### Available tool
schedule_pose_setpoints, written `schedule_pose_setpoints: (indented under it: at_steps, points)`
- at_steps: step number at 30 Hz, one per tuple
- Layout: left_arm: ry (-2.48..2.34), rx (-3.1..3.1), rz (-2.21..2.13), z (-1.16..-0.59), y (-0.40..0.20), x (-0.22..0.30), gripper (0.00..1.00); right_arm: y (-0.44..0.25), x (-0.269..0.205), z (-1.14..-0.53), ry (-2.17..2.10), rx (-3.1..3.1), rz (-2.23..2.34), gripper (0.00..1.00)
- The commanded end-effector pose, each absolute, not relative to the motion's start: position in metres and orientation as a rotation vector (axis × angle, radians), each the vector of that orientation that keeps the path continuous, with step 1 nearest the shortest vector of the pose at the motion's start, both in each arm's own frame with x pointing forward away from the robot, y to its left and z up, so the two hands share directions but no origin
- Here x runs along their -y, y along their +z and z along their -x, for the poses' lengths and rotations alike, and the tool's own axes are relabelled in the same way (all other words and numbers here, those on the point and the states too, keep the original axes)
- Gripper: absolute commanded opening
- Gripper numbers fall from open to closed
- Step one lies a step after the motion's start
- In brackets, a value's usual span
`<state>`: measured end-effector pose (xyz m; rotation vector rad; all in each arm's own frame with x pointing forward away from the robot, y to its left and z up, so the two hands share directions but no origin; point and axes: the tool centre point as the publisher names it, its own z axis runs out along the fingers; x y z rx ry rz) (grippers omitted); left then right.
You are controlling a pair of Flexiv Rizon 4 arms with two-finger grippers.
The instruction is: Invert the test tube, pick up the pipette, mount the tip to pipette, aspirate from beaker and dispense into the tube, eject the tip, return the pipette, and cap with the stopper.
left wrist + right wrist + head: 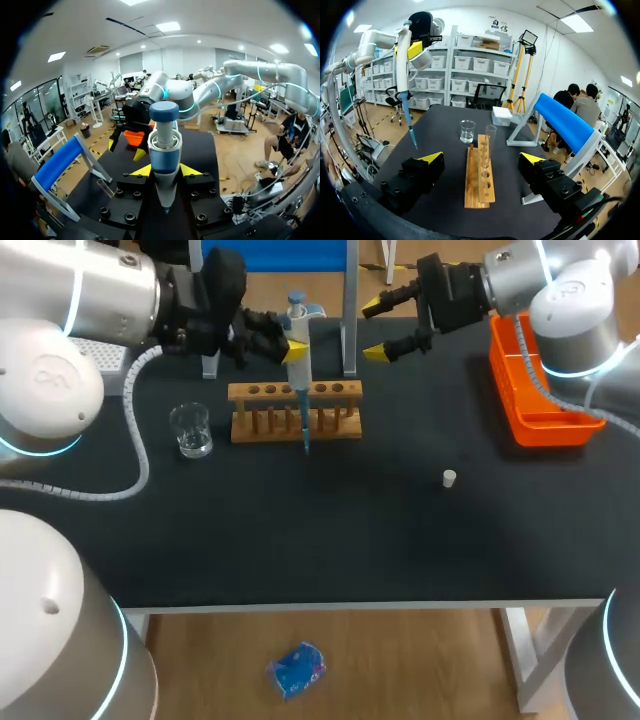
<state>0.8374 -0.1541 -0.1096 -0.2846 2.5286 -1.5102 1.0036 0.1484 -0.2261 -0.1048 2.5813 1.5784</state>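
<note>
I am clamping the tipped pipette (164,150) in my left claw (165,171) by the rack (296,425), right claw (374,330) spread empty, seemingly leaving dispensing, ejecting, returning and the stopper (449,478).

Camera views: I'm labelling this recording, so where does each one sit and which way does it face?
Head view: above and behind, looking down on the table; left arm and right arm enter from its sides.
Left wrist view: on the left wrist, facing the right arm; left gripper shut on the pipette.
Right wrist view: on the right wrist, facing the rack and beaker; open right gripper.
Shared: both wrist views show the pipette and the opposite arm.
</note>
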Motion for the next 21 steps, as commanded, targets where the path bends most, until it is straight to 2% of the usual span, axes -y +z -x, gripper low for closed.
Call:
schedule_pose_setpoints:
  at_steps: [1, 19, 21]
  points:
    - [-1.487, -2.565, 0.282, -0.845, -0.107, 0.159, 0.00, -0.226, -0.148, -1.003, 1.580, -2.580, 0.106, 1.00]
    - [-1.486, -2.609, 0.251, -0.846, -0.111, 0.166, 0.00, -0.226, -0.148, -1.003, 1.580, -2.580, 0.106, 1.00]
    - [-1.486, -2.609, 0.251, -0.846, -0.111, 0.166, 0.00, -0.225, -0.135, -1.002, 1.572, -2.576, 0.078, 1.00]
